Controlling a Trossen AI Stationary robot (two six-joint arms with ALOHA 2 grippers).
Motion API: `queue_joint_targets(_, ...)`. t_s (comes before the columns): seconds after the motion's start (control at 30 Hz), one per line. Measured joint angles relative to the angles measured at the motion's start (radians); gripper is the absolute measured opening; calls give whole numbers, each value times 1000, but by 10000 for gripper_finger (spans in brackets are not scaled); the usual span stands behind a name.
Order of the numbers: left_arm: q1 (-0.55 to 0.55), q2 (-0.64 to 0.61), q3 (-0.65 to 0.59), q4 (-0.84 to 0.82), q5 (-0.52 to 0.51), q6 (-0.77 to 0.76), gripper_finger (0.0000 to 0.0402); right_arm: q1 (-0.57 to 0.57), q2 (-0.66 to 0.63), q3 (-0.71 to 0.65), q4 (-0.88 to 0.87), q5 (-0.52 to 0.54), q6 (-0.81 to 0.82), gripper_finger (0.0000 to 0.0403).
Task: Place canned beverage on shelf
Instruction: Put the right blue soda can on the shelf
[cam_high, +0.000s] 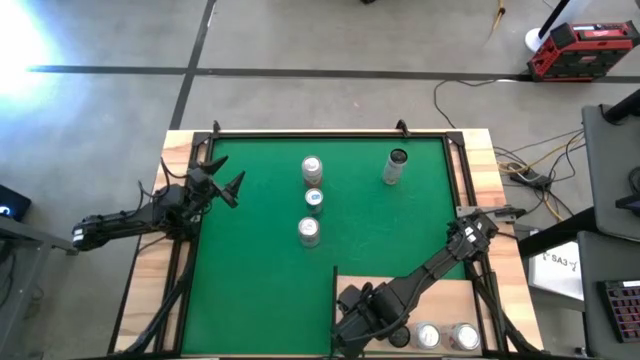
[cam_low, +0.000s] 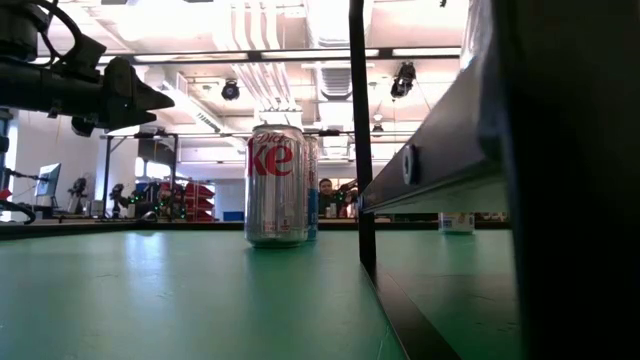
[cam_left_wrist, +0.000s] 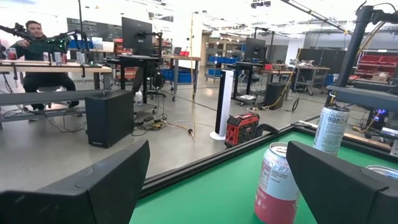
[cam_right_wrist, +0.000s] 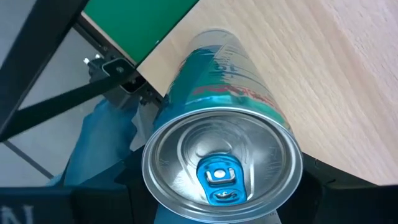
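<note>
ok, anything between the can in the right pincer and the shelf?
Nothing visible. The teal can in the right pincer hangs over bare shelf wood; two shelved cans stand aside. Left pincer waits at the mat's left edge.

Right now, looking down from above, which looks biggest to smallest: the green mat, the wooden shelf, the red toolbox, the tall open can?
1. green mat
2. shelf
3. red toolbox, though it sits on the floor, farther from the camera, so it may look smaller than it is
4. tall can

occluded: shelf (cam_high: 455, 297) under right arm
</note>
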Motion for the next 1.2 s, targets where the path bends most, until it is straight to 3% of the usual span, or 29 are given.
queue_joint_targets(0.7, 0, 0, 0, 0, 0, 0, 363, 19, 1, 1, -4, -45, -30, 232)
queue_joint_targets(1.2, 0, 0, 0, 0, 0, 0, 363, 29, 2, 0, 4, -41, -12, 285)
